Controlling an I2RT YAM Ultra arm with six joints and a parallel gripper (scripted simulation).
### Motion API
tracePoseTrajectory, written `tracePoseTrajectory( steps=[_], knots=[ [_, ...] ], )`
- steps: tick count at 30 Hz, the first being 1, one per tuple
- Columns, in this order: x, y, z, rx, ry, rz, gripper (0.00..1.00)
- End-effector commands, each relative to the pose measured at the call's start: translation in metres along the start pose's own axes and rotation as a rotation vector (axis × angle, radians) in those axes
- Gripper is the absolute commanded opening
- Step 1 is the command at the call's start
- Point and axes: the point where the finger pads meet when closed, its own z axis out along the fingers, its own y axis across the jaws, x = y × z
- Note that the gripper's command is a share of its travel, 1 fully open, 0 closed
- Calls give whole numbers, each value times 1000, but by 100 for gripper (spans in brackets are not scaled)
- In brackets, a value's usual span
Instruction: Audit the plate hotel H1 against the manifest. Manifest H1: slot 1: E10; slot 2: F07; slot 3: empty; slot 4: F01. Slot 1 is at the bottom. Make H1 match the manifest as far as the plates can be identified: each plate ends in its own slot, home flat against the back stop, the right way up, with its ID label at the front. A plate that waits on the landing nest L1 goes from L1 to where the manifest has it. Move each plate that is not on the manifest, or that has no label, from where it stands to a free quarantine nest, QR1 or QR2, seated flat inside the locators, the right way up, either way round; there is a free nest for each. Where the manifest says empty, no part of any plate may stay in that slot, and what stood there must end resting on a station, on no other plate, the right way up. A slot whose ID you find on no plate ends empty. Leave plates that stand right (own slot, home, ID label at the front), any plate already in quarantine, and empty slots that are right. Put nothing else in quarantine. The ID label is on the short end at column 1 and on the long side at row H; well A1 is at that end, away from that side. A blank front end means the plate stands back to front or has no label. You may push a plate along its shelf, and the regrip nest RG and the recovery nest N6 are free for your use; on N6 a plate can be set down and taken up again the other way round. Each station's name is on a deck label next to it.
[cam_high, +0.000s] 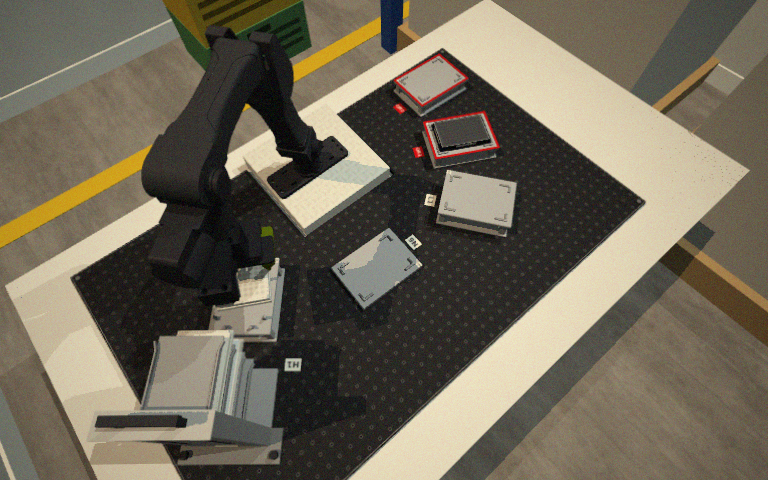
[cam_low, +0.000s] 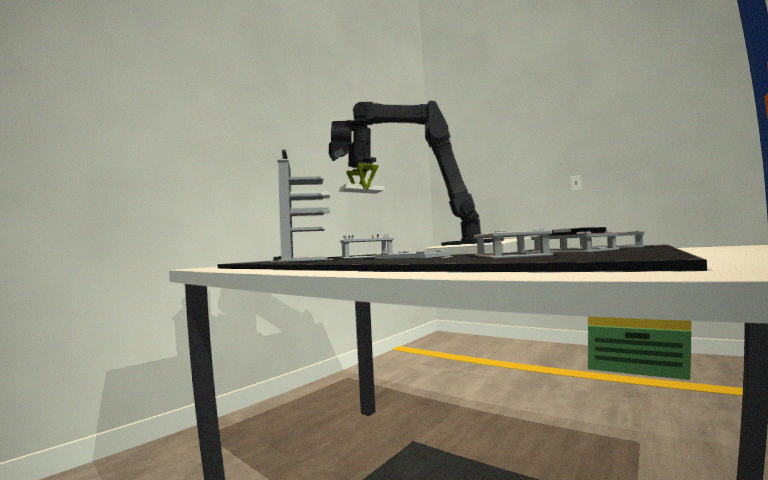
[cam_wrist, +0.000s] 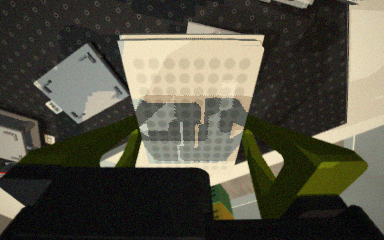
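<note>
Gripper: the green gripper (cam_wrist: 190, 145) is spread wide across a white well plate (cam_wrist: 192, 95), one finger (cam_wrist: 131, 145) on each long side, carrying it level in the air.

Plate: it hangs in front of the plate hotel H1 (cam_low: 284, 209), about level with the top shelves, its near edge apart from the shelf tips with a gap between.

Below the plate: a grey nest (cam_high: 249, 319) just in front of the hotel; open air lies between nest and plate.

Hotel shelves: four shelves jut from the post toward the plate; whether any hold plates cannot be told.

Other nests, seen from the hotel: N6 (cam_high: 376, 268) near, L1 (cam_high: 477, 202) farther, both bare on top; two red-edged nests farthest, the nearer (cam_high: 461, 137) with a dark plate (cam_high: 459, 131), the farther (cam_high: 430, 80) bare.

Arm: it arches over from its base plate (cam_high: 334, 151).
</note>
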Motion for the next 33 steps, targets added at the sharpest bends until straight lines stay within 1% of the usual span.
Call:
tracePoseTrajectory(
  steps=[1,7,8,9,10,12,13,18,33],
  knots=[
    [5,69,-19,-10,3,-279,86],
    [5,72,-20,-9,-2,-290,86],
    [5,77,-21,0,-2,-321,86],
    [5,89,-23,6,-1,-378,86],
    [7,103,-26,-2,-3,-426,86],
    [7,103,-26,-2,-3,-426,86],
    [7,103,-26,-13,-7,-466,86],
    [7,103,-26,-3,-4,-440,86],
    [7,103,-26,-3,-4,-440,86]
  ],
)
